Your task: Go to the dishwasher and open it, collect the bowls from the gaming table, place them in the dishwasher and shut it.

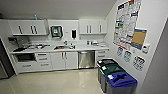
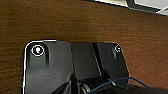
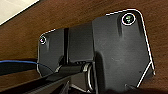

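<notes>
The dishwasher (image 1: 86, 59) is a stainless-steel front under the white counter, right of centre along the far wall, with its door closed and a bar handle across the top. It stands several steps ahead of me across a pale floor. The bowls and the gaming table are out of view. In both wrist views a brown wooden surface (image 2: 75, 22) (image 3: 62, 17) lies behind the robot's dark plate.
White cabinets (image 1: 63, 60) and drawers flank the dishwasher, with a sink and clutter on the counter (image 1: 82, 47). Black, green and blue bins (image 1: 120, 81) line the right wall under posters. A dark appliance (image 1: 3, 67) stands at the far left.
</notes>
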`<state>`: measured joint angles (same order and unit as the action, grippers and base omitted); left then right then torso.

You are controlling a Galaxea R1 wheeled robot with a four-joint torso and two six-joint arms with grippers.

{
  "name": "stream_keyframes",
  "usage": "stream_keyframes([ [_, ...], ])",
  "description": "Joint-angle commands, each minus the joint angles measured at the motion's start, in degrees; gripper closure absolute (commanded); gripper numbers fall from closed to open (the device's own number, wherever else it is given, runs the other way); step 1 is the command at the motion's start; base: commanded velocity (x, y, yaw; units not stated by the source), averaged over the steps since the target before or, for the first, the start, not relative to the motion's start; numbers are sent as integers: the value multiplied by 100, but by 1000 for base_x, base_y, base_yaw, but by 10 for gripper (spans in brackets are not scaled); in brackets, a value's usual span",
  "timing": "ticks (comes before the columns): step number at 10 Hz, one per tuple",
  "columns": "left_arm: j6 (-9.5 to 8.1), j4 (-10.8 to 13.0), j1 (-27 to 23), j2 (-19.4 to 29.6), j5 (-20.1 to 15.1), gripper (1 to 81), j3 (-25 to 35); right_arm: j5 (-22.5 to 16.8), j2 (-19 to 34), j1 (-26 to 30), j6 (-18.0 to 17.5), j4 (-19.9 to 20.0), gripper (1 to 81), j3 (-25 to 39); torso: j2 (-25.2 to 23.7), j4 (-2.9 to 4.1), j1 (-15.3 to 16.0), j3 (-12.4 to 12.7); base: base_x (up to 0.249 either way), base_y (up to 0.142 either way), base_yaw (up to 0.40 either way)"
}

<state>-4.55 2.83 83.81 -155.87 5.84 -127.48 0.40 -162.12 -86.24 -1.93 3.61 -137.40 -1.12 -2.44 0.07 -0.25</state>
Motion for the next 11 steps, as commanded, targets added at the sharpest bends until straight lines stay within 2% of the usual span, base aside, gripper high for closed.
stream_keyframes([
  [1, 6, 69, -343, 99, -250, 10, 100, -313, 63, 304, 26, 52, 10, 57, 0, 0, 0, 0, 170, 67, 0],
  [11, -2, 69, -343, 90, -250, 10, 91, -313, 55, 295, 26, 8, 10, 74, 0, 0, 0, 0, 170, 62, 0],
])
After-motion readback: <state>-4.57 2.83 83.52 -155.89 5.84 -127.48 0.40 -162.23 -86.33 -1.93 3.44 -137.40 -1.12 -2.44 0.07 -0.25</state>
